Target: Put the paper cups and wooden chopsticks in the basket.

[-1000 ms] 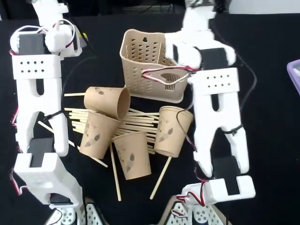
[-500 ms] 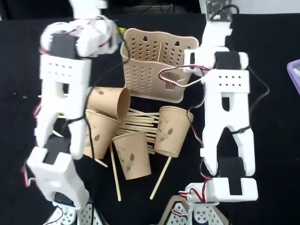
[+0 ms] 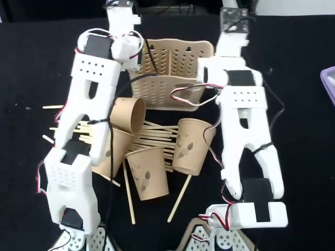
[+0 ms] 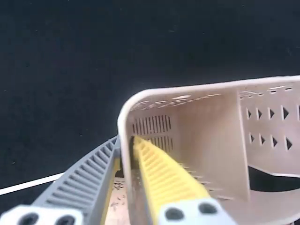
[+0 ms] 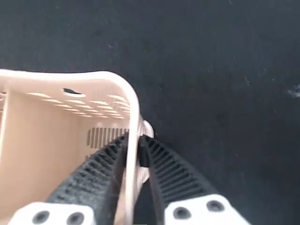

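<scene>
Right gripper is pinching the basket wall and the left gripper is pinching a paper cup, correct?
Wrong about the left gripper: it too pinches the basket wall, one finger inside and one outside, as the left wrist view shows. The right gripper does pinch the basket wall.

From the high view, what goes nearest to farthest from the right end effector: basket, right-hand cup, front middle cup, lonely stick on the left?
1. Beige perforated plastic basket, at the back: the right end effector grips its wall.
2. Right-hand brown paper cup, on the right side.
3. Front middle brown paper cup, toward the front.
4. Lone wooden chopstick, far left.
</scene>
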Robot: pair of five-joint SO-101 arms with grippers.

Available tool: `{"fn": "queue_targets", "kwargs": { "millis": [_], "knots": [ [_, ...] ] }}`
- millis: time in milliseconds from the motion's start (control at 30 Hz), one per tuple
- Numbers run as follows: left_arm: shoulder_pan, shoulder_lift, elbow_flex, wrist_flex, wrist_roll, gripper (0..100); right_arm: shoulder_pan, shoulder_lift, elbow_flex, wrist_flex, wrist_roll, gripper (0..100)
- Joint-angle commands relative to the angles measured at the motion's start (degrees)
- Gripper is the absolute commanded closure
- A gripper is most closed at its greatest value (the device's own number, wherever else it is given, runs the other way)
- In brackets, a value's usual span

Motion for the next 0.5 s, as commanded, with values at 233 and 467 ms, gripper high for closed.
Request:
{"fn": "queue_targets", "kwargs": {
  "millis": [233,467],
  "knots": [
    [-14.81,-0.53,-5.85,3.6,-7.82,97,-9.76,-2.51,-0.22,-2.37,-0.35,98.8],
    [-15.78,-0.44,-4.26,6.15,-7.91,96,-10.73,0.48,-3.74,0.79,0.0,98.8]
  ]
}}
